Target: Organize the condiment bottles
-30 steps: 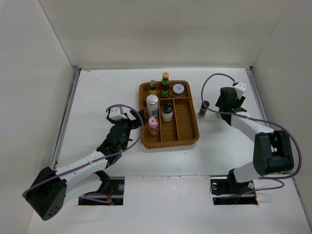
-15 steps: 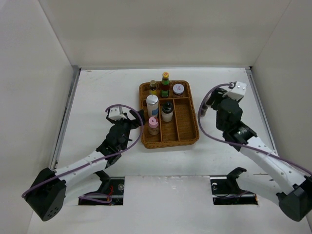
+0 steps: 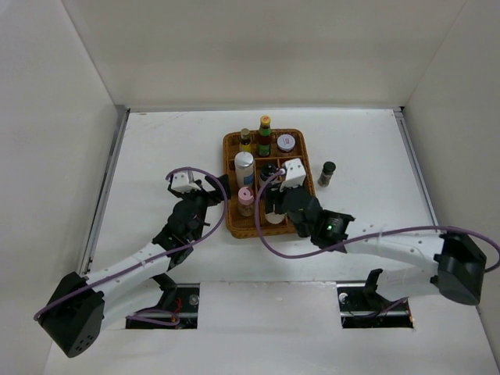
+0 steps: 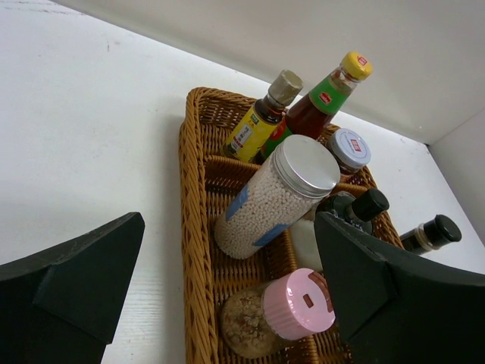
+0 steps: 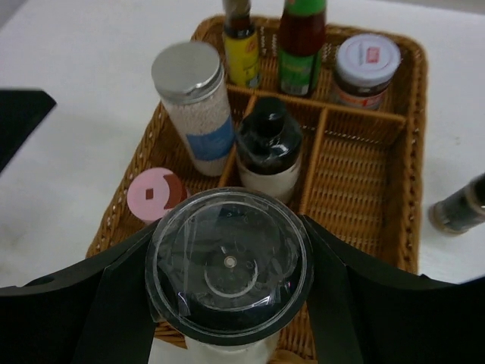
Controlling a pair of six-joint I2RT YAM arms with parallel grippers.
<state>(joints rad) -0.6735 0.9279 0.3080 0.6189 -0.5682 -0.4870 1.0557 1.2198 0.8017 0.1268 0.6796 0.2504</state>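
Note:
My right gripper [image 5: 227, 265] is shut on a black-capped bottle [image 5: 227, 303] with a clear cover and holds it over the near middle of the wicker tray [image 3: 306, 211]. In the tray stand a silver-lidded jar [image 5: 193, 102], a pink-lidded jar [image 5: 155, 193], another black-capped bottle [image 5: 269, 144], a dark yellow-label bottle [image 5: 242, 53], an orange-capped sauce bottle [image 5: 301, 38] and a short white-lidded jar [image 5: 367, 61]. A black-lidded shaker [image 3: 326, 173] stands on the table right of the tray. My left gripper [image 4: 227, 250] is open and empty at the tray's left edge, beside the pink-lidded jar [image 4: 299, 303].
The tray's right compartment [image 5: 356, 182] holds nothing. White walls close in the table at the back and both sides. The right arm [image 3: 391, 246] reaches across the table from the right of the tray.
The right arm has swung from the right of the tray to over its near middle. The shaker now stands alone on the table. The left arm has barely moved.

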